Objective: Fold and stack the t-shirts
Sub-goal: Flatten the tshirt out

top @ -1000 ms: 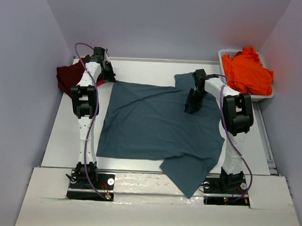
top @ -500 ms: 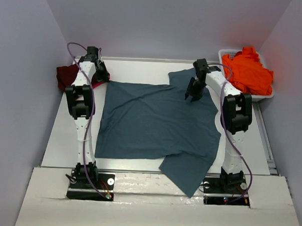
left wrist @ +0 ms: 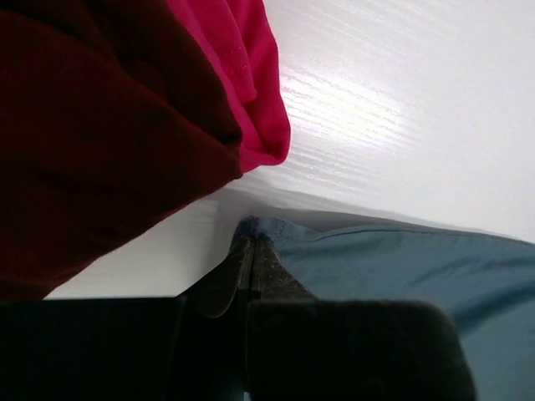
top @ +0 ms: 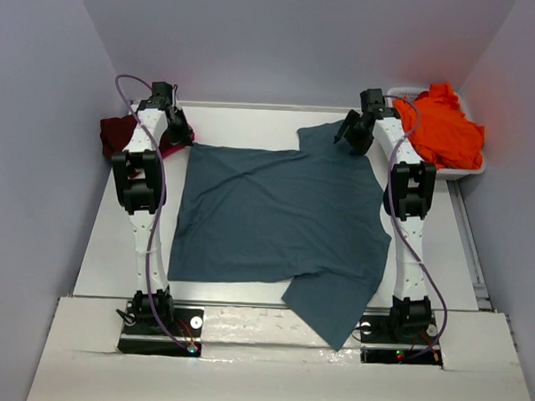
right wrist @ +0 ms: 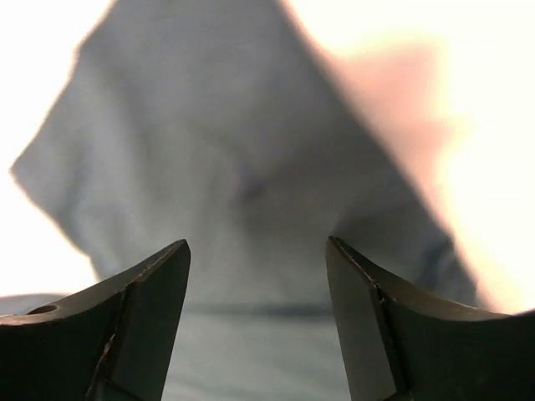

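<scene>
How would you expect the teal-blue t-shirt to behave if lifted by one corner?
Probably floppy: the teal-blue t-shirt lies flat with soft creases. Likely light: it looks like thin cloth, pinched at one corner by the left gripper. It may slide easily on the smooth white table.

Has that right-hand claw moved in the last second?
Yes. The right gripper has travelled away from the robot and slightly rightward, ending much closer to the white tub.

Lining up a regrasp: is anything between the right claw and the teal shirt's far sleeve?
Nothing visible. The right claw stands open just above the teal shirt, at its far sleeve, and only that cloth shows under it. The orange shirt lies in the tub off to the right, clear of the path.
</scene>
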Robot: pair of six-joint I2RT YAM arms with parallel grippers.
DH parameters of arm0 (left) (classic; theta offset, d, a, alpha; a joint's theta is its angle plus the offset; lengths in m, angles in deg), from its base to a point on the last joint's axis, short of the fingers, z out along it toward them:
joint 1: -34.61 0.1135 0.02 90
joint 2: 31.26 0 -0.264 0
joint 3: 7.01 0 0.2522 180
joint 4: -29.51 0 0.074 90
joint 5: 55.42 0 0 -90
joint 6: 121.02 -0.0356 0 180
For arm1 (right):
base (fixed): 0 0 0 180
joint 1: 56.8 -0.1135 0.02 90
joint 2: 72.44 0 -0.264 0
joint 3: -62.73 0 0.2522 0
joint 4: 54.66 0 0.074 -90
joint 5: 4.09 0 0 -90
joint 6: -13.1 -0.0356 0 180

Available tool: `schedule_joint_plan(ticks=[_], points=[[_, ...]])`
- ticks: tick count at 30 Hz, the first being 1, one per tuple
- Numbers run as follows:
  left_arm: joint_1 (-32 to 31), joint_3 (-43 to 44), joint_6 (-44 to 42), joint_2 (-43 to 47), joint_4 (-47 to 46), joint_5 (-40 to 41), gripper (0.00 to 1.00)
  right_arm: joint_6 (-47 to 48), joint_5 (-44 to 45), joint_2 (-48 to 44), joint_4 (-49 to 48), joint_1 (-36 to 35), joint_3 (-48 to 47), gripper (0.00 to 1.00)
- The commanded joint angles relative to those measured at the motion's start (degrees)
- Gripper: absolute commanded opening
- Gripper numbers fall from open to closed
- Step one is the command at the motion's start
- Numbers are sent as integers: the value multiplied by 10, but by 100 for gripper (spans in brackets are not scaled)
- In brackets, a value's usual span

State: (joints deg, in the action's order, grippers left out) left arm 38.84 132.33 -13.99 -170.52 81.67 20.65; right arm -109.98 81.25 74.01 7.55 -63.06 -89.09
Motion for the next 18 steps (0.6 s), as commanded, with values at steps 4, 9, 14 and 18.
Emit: schedule_joint_plan(ticks=[4,9,14,18], points=[[-4,-6,3,76,2,-6,6,-25,-48,33,-113,37,-34,74],[-9,-9,-1,86,7,-1,6,-2,-32,34,-172,42,-65,79],[-9,-9,2,86,7,-7,6,5,-46,45,-212,48,-69,85],[-9,-6,4,84,7,-14,6,2,-64,71,-226,48,-77,86]])
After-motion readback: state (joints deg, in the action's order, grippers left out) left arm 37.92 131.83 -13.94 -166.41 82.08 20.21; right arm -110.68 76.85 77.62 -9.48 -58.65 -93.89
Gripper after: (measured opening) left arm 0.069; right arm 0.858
